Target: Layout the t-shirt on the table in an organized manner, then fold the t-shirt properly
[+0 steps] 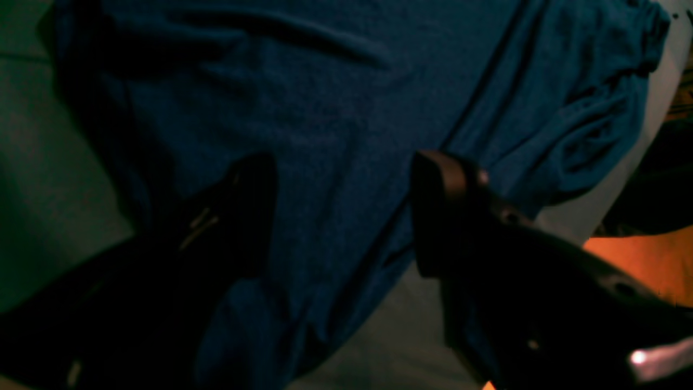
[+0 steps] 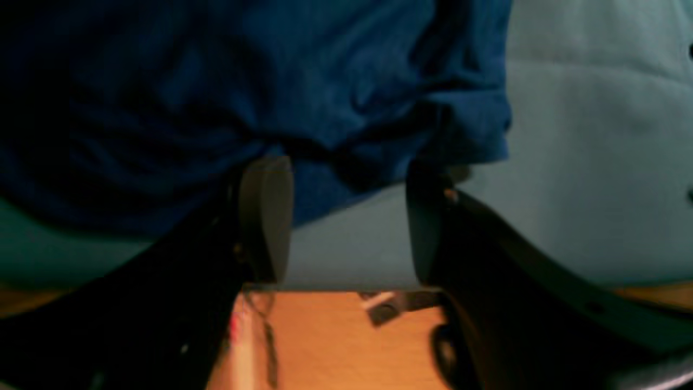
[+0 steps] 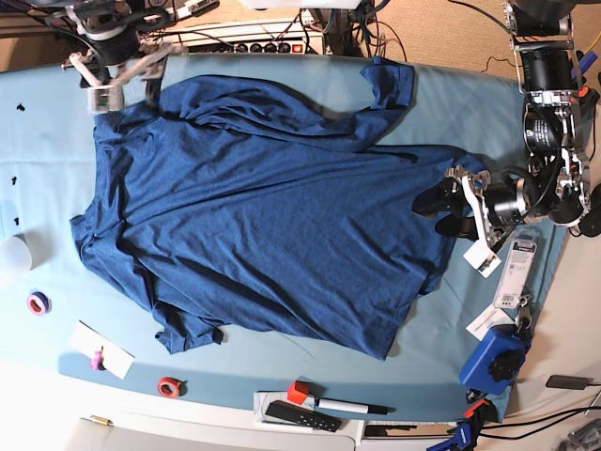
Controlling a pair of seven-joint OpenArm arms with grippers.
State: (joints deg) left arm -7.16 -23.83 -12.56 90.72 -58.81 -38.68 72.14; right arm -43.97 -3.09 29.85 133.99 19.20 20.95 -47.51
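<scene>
The dark navy t-shirt (image 3: 263, 216) lies spread and wrinkled across the teal table (image 3: 470, 113), one sleeve at the top right and one at the bottom left. My left gripper (image 3: 438, 213) hovers open over the shirt's right-hand edge. In its wrist view the black fingers (image 1: 438, 216) straddle flat blue fabric (image 1: 335, 108) without pinching it. My right gripper (image 3: 120, 86) is at the shirt's top-left corner. There it stands open (image 2: 346, 227) just short of a bunched hem (image 2: 379, 124), with bare table cloth (image 2: 595, 162) between the pads.
A white cup (image 3: 11, 254), a purple tape roll (image 3: 38, 303), a red tape roll (image 3: 169, 385) and a white card (image 3: 101, 349) sit along the left and front. A marker and remote (image 3: 315, 406), a blue device (image 3: 496, 362) and paper labels (image 3: 516, 272) lie at the front right.
</scene>
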